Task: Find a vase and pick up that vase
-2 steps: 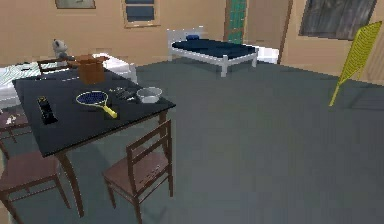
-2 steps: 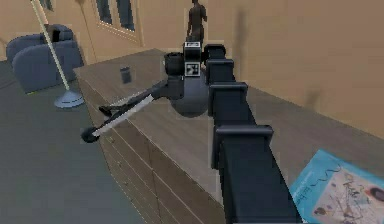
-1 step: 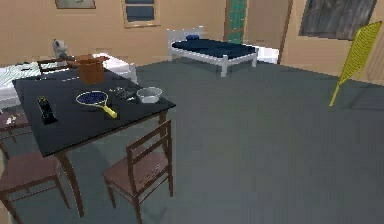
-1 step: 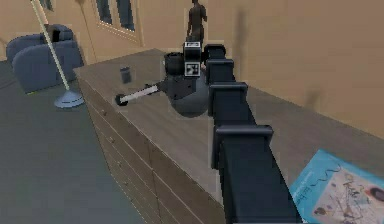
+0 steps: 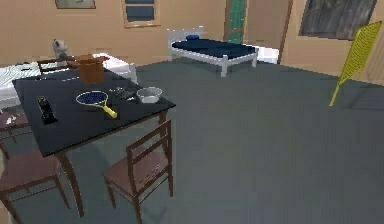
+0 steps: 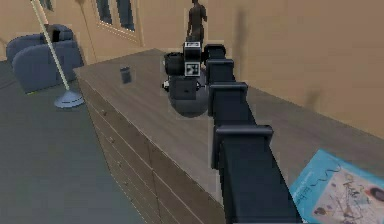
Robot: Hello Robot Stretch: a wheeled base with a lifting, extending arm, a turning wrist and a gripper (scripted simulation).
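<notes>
My arm (image 6: pixel 235 130) reaches as a dark bar over a long wooden dresser top (image 6: pixel 140 105). At its far end are two white marked squares (image 6: pixel 190 64), and the gripper (image 6: pixel 178 92) shows as a dark rounded body just below them. I cannot make out its far end, so I cannot tell whether it holds anything. Beyond the gripper, a dark upright figure-like thing (image 6: pixel 197 20) stands at the dresser's far end against the wall. A small dark block (image 6: pixel 125 75) stands on the top to the gripper's left.
A blue armchair (image 6: pixel 38 58) and a lamp base (image 6: pixel 68 98) are left of the dresser. A blue printed sheet (image 6: pixel 335 190) lies on it. Ahead, a dark table (image 5: pixel 60 125) bears a racket (image 5: pixel 95 100), bowl (image 5: pixel 149 95) and brown basket (image 5: pixel 91 67); there are chairs (image 5: pixel 140 165) and a bed (image 5: pixel 212 50).
</notes>
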